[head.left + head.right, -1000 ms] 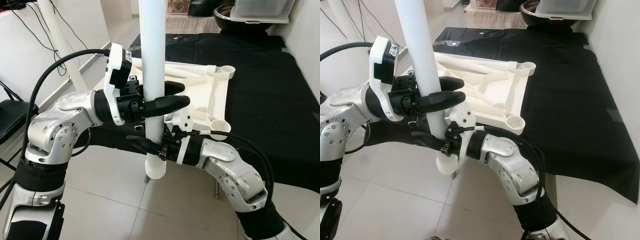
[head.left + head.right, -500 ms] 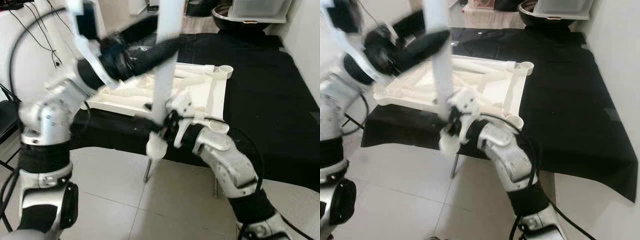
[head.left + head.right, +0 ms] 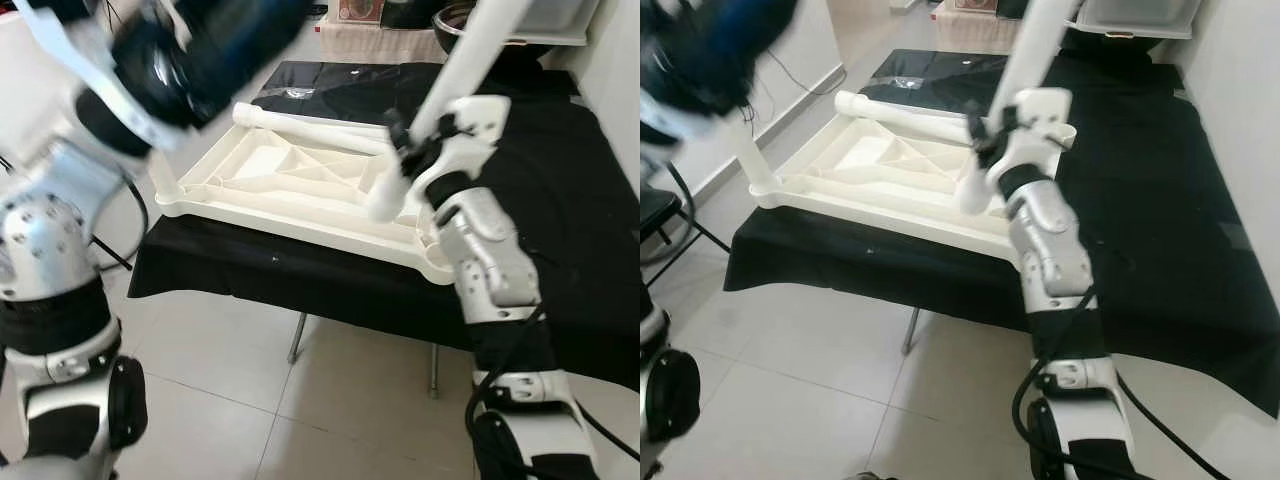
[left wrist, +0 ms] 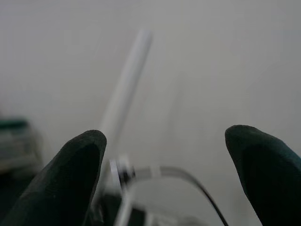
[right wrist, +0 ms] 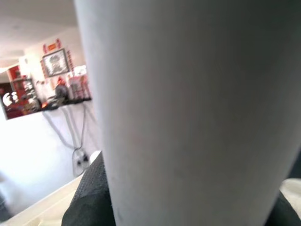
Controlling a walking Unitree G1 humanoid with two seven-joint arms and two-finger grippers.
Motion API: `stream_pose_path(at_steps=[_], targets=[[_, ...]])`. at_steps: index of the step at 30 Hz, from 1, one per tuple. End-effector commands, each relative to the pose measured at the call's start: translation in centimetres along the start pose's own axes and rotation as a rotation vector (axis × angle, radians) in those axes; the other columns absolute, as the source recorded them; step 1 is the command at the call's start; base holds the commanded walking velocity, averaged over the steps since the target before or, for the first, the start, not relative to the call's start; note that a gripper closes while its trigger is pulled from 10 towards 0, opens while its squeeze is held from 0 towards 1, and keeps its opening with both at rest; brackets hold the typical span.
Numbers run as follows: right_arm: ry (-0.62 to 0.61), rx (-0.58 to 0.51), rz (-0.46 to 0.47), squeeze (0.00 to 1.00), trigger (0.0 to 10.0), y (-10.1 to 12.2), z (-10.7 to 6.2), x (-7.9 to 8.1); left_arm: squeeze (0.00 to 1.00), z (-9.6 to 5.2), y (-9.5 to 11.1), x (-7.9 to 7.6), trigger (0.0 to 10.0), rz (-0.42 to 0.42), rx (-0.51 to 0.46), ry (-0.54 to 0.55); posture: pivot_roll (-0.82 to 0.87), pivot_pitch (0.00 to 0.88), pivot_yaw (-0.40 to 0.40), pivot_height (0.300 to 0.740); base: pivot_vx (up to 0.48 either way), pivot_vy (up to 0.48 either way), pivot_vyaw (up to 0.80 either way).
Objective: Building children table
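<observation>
The white children's tabletop (image 3: pixel 300 195) lies upside down on a table under a black cloth (image 3: pixel 560 170). One white leg (image 3: pixel 745 160) stands in its near left corner, and another white leg (image 3: pixel 300 125) lies along its far edge. My right gripper (image 3: pixel 402 138) is shut on a third white leg (image 3: pixel 450 70), which tilts up to the right over the tabletop's right side; that held leg (image 5: pixel 188 103) is seen close up in the right wrist view. My left gripper (image 4: pixel 169 155) is raised at the upper left, blurred, open and holding nothing.
A dark bowl (image 3: pixel 455 20) and a clear plastic box (image 3: pixel 1130 15) stand at the back right. A white wall runs along the right, another wall with cables along the left. A black chair (image 3: pixel 650 205) is at the far left. Tiled floor (image 3: pixel 330 400) lies in front.
My left gripper has let go of the leg and swung up to the left. My right gripper has carried the leg up and right over the tabletop, tilting it. The camera has not shifted.
</observation>
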State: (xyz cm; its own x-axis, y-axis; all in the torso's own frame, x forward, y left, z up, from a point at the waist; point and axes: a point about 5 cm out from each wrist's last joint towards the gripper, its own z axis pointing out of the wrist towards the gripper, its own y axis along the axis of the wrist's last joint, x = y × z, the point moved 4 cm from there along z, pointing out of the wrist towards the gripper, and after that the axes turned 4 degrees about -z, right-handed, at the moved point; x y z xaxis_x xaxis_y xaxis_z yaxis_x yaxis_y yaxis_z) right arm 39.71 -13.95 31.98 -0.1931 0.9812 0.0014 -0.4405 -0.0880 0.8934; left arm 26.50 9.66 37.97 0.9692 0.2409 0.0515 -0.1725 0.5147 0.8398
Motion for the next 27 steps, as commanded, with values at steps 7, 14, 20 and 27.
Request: stream_pose_path(at_steps=[7,14,20,27], targets=[[0.001,-0.009,-0.096,0.00,10.0,0.3,0.6,-1.4,0.00,-1.9,-11.6,-2.8,10.0,-0.099,0.324,0.068,0.07,0.152,0.014,0.740,0.000,0.000,0.00],[0.248,-0.049,-0.267,0.00,10.0,1.6,1.2,-0.5,0.00,-5.2,-17.7,-5.1,10.0,-0.143,0.502,0.186,0.07,0.202,0.012,0.740,0.000,0.000,0.00],[0.487,-0.034,-0.235,0.00,10.0,3.3,1.3,-0.4,0.00,-7.6,-20.4,-7.7,10.0,-0.189,0.587,0.256,0.07,0.247,0.010,0.740,0.000,0.000,0.00],[0.616,0.102,-0.231,0.00,10.0,2.1,0.9,-1.5,0.00,-8.3,-21.5,-9.6,10.0,-0.127,0.609,0.266,0.07,0.286,0.015,0.740,0.000,0.000,0.00]])
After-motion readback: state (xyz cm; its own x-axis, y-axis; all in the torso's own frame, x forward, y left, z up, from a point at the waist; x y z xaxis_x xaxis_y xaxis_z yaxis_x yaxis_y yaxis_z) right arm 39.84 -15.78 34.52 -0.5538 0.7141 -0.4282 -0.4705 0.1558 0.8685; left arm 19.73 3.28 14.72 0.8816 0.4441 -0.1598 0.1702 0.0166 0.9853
